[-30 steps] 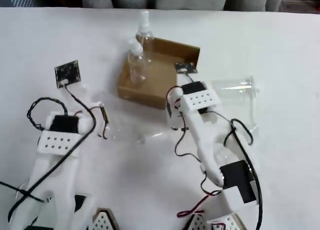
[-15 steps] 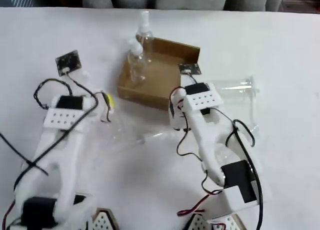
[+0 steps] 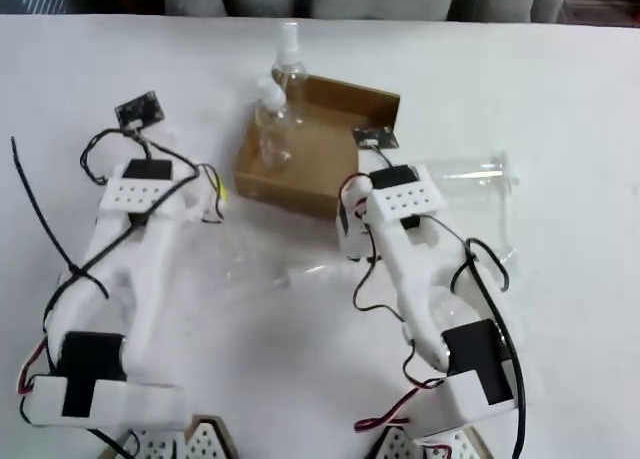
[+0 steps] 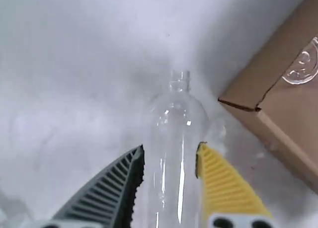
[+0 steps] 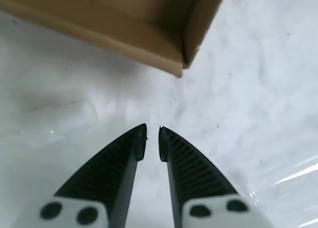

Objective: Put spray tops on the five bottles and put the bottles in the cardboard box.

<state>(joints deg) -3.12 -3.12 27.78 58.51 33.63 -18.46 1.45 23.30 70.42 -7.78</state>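
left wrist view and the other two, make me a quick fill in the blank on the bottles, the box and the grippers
1. In the high view, ___ upright bottles at the cardboard box carry spray tops.
2. The clear bottle at the left gripper has a bare neck, with no ___ on it.
3. The right gripper, near a corner of the box, is ___ and holds nothing.

Missing words: two; spray top; shut
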